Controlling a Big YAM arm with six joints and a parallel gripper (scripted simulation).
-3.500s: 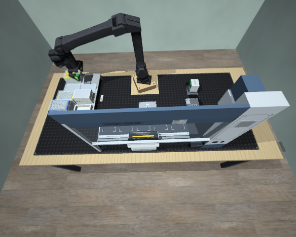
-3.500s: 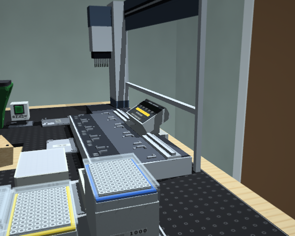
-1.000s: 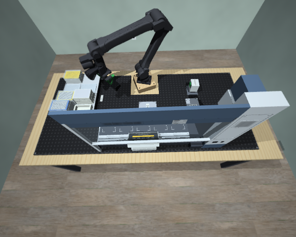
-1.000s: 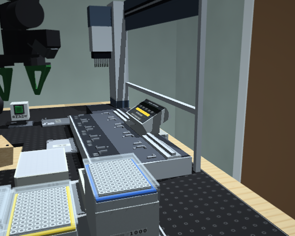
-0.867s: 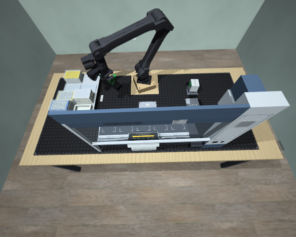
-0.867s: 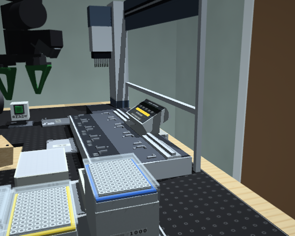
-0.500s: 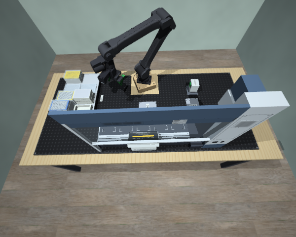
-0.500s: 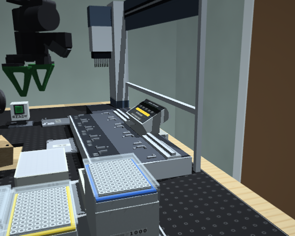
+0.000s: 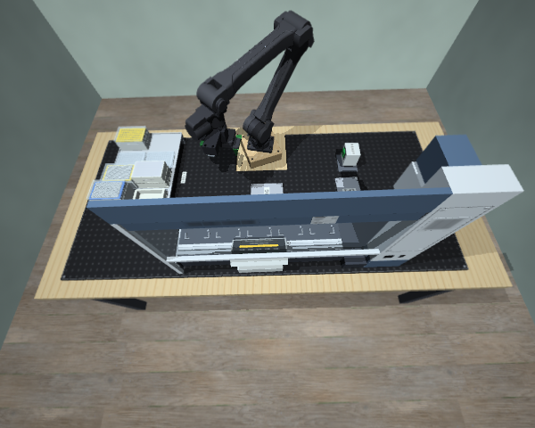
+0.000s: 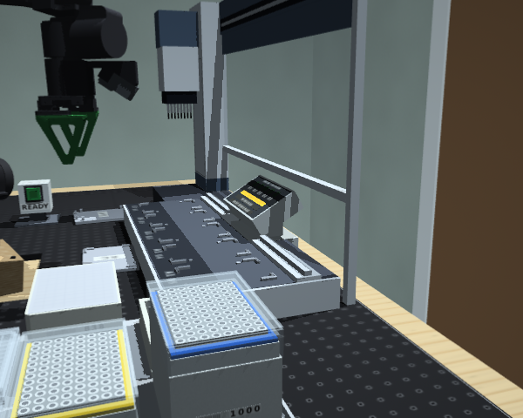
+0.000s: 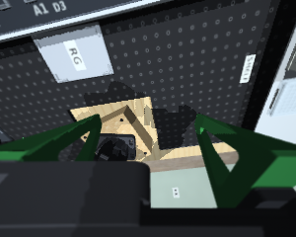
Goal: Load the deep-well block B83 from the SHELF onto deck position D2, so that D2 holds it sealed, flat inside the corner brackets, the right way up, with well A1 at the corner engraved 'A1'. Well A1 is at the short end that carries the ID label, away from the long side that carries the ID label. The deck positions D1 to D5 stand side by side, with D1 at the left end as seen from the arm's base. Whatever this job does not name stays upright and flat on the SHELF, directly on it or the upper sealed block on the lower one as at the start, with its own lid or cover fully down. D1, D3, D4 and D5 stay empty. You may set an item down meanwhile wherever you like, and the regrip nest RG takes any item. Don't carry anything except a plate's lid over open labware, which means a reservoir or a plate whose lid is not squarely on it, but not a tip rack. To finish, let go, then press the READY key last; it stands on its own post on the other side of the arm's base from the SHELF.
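Your pincer [image 9: 220, 144] is open wide with nothing between the fingers. It hangs above the black perforated desk [image 9: 304, 170], just beside the arm's wooden base block [image 9: 264, 160]. B83 is somewhere on the SHELF [image 9: 176, 152], off to the pincer's side and well apart from it. No ID label is readable, so you can't tell which block it is. The likeliest is the white sealed block [image 10: 72, 286], also seen from above [image 9: 149, 171], which sits flat and upright. The top view alone gives the full layout: SHELF on one side of the pincer, and the READY key [image 9: 350, 153] far off past the base on the other. The deck [image 9: 259, 232] is partly hidden there under the blue gantry beam [image 9: 267, 207]. The exterior view shows the deck's bare corner brackets [image 10: 180, 252] and the pincer [image 10: 72, 155] high above the desk, but crops the arm. A blue-rimmed tip rack [image 10: 210, 313] and a yellow-rimmed one [image 10: 72, 368] fill its foreground and leave the white sealed block behind them in view. The wrist view looks down between the green fingers at the base block [image 11: 133, 111]. The RG nest [image 11: 76, 59] lies ahead, and the SHELF tag [image 11: 247, 69] is off to the side. The engraved A1 and D3 [image 11: 49, 8] are legible at the top edge; the D2 mark is cut off at the corner. The pincer's body blocks the lower part of that frame.
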